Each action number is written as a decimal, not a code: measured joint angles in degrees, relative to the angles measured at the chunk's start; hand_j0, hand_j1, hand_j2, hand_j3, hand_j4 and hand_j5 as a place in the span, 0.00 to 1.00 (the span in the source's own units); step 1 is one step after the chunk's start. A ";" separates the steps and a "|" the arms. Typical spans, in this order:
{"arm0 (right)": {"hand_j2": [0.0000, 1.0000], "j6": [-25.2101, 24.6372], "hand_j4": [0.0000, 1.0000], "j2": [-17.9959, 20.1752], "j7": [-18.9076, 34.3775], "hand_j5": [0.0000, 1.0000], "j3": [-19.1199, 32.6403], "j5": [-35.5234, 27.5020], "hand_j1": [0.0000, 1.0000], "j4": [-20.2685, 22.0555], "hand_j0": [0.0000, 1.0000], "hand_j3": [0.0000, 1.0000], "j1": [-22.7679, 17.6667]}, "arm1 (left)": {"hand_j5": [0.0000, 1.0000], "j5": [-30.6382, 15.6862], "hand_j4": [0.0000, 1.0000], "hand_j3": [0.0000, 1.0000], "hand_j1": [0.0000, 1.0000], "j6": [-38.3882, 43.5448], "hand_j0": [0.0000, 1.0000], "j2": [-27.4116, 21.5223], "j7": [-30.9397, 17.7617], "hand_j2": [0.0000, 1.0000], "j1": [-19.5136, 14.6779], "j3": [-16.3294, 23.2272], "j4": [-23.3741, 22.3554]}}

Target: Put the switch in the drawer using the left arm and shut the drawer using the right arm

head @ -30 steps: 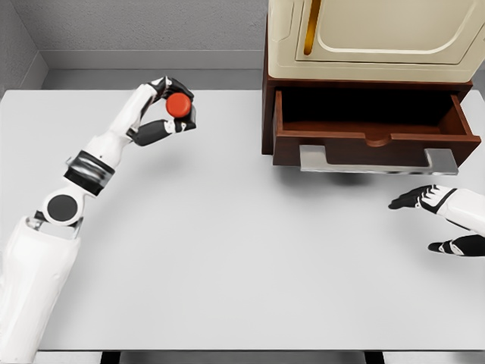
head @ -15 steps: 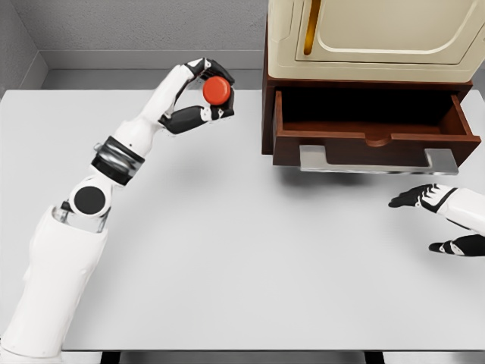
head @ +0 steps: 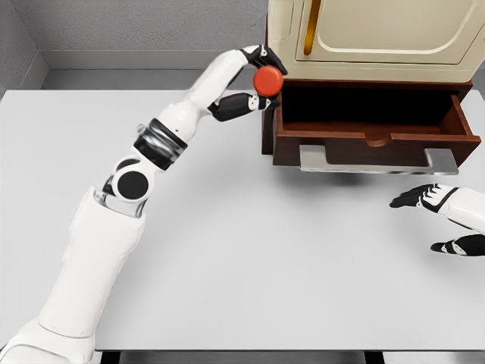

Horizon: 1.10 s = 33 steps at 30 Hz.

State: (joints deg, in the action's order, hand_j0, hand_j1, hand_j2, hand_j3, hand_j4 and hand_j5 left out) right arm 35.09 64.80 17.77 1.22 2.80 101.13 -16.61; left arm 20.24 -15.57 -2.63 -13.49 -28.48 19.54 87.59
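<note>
Switch (head: 267, 80): red, at the drawer's (head: 371, 125) left back corner.
Left robot hand (head: 254, 82): grasping the switch.
Right robot hand (head: 443, 220): released, below the drawer, over the tabletop (head: 265, 258).

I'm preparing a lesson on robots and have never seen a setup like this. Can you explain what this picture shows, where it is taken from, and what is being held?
This is a simulator's render, seen from a camera on a humanoid robot's head, looking down at a plain white table. Its white left arm reaches in from the lower left; the left hand grips a round red switch at the left edge of an open dark brown wooden drawer with a grey metal handle. A cream cabinet sits above. The right hand waits at the right edge, fingers relaxed, holding nothing.
</note>
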 measured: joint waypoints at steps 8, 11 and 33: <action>0.89 0.00 0.89 0.11 0.01 0.89 -0.07 -0.01 0.89 0.00 0.89 0.89 0.00 | 0.34 12.77 0.34 0.34 0.34 -0.01 0.34 2.44 0.20 0.34 -2.11 0.92 -0.75; 0.89 0.00 0.89 0.14 0.00 0.89 -0.14 -0.07 0.89 -0.01 0.89 0.89 0.00 | 0.34 17.26 0.34 0.34 0.34 -0.07 0.34 2.56 0.32 0.34 -2.55 1.86 -0.77; 0.90 0.00 0.90 0.84 0.36 0.90 -0.35 -1.38 0.90 0.01 0.90 0.90 0.44 | 0.34 31.89 0.34 0.34 0.34 0.67 0.34 2.64 0.41 0.34 -9.41 10.49 -2.27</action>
State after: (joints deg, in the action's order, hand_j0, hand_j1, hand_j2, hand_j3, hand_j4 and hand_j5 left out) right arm 35.09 65.64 18.12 0.87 1.43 101.14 -16.17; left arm 52.13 -14.90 0.00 -13.08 -37.88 30.03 85.33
